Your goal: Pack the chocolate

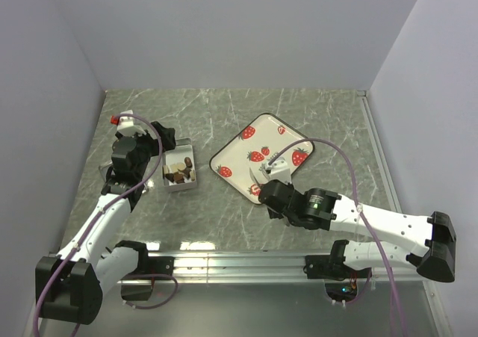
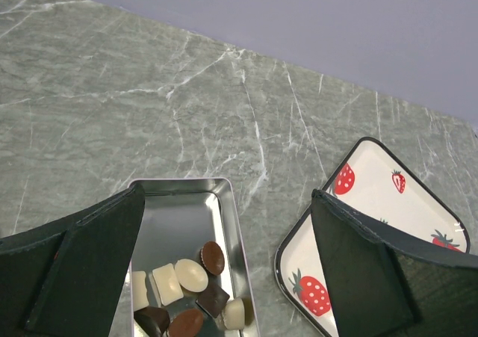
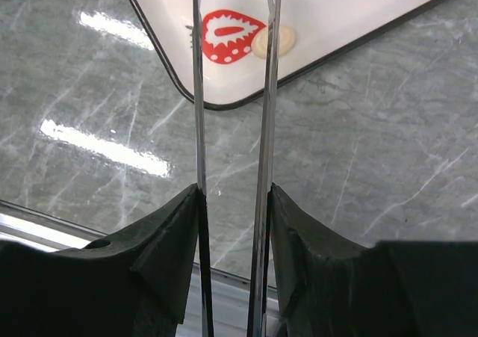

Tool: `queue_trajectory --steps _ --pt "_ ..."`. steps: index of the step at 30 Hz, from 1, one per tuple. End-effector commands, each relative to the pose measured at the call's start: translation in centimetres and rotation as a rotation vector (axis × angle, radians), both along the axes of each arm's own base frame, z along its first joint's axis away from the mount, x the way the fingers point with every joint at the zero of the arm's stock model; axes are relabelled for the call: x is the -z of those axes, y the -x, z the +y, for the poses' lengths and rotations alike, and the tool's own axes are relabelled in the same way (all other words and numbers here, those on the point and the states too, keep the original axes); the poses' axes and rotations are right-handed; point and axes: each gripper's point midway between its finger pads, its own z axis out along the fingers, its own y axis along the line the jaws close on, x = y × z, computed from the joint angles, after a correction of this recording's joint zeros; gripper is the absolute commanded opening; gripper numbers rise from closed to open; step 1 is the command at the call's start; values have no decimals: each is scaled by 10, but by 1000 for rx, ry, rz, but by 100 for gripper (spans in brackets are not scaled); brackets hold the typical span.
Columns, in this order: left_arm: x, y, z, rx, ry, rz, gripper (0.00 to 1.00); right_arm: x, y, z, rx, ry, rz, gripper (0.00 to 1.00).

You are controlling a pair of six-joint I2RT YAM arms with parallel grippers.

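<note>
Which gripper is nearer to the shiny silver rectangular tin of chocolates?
Left. The left gripper hangs open at the tin; the right gripper, holding metal tweezers, is at the white strawberry-printed tray's edge, apart from the tin.

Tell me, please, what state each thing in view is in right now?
Tin: open, several chocolates inside.
Tray: lying flat, one cream candy on it.
Tweezers: blades apart, over the tray.
Left gripper: open, empty, above the tin.
Right gripper: shut on the tweezers.
</note>
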Motion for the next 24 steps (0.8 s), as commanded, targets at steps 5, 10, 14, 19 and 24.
queue_trajectory --steps 5,10,14,19,24 --pt "-21 -5 -2 4 4 -54 100 5 4 -10 24 16 5 49" --pt "-21 -4 -2 4 4 -54 99 3 6 -22 65 25 1 49" --pt "-20 -5 -3 6 4 -53 99 1 6 -26 83 10 2 50" --pt "-21 -4 -2 4 4 -54 99 10 9 -24 68 32 32 51" --pt "-21 -4 -1 2 0 -53 99 18 12 -29 83 53 64 51"
